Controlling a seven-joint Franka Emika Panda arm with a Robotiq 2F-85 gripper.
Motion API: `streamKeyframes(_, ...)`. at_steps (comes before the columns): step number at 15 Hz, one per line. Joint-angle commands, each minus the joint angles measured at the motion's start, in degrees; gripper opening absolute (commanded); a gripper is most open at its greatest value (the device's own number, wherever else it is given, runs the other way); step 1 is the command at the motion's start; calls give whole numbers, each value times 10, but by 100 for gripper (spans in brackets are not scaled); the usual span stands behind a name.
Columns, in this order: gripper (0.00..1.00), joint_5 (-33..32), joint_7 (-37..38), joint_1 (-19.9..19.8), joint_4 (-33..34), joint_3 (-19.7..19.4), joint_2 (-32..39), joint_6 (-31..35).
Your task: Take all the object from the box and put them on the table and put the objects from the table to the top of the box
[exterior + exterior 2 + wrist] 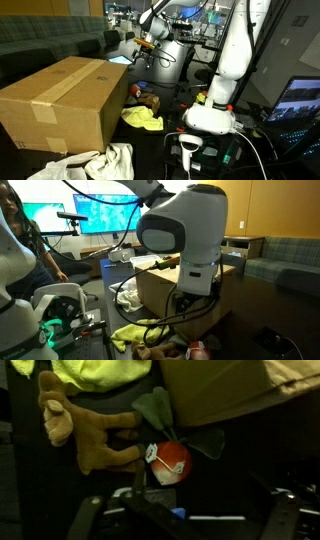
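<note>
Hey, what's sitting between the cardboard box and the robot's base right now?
In an exterior view, the yellow cloth lies between the box and the robot's base, with the brown toy just behind the cloth.

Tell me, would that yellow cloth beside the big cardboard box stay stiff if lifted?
Probably not: the yellow cloth lies crumpled in soft folds on the table beside the box, so it would likely sag and drape. It looks thin, so probably light. Rolling or breaking seems unlikely.
</note>
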Motion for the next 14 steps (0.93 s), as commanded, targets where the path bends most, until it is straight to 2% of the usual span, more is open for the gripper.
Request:
streamKeyframes(1, 100, -2, -94, 9, -30, 6, -18, -33)
streamKeyframes(7, 100, -32, -178, 24, -60, 7, 12, -59)
streamKeyframes(14, 100, -110, -258, 51, -68, 19, 73, -4)
